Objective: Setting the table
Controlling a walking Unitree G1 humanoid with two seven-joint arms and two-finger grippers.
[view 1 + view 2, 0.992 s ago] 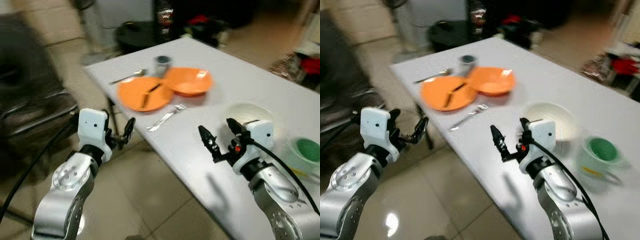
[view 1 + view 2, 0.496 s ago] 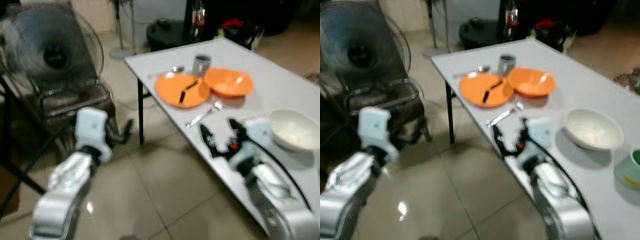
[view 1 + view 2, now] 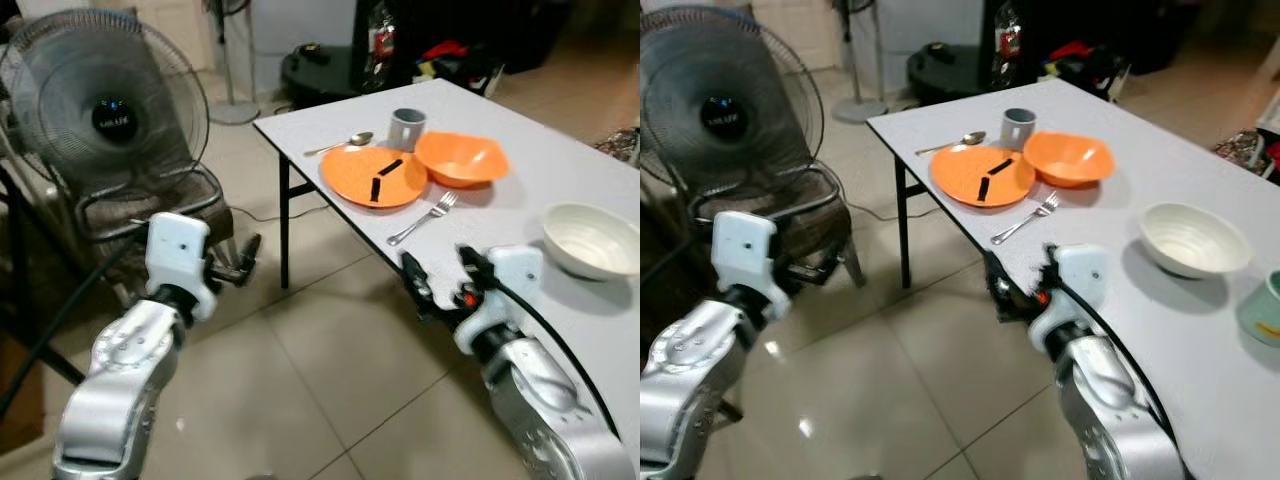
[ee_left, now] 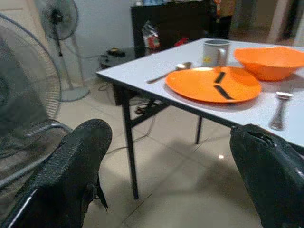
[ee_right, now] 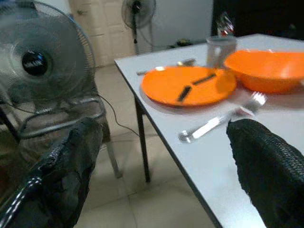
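Roughly, fork from pincer: fork (image 3: 424, 218) lies at about 12 o'clock from the right gripper (image 3: 438, 280), near it on the white table (image 3: 520, 130).
Fork axis: handle toward 7 o'clock, tines toward 1 o'clock, beside the orange plate (image 3: 373, 177).
Nearer arm: right; left gripper (image 3: 246, 262) hangs off the table at 9 o'clock.
Pincers: both spread wide, holding nothing.
Cut off: table's right side; white bowl (image 3: 592, 240) partly cropped.

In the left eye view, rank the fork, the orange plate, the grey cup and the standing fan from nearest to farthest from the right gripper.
From the right gripper, at the table's near edge:
1. Fork, just beyond it on the table.
2. Orange plate, past the fork.
3. Grey cup, behind the plate near the far edge.
4. Standing fan, off the table, far to the robot's left.
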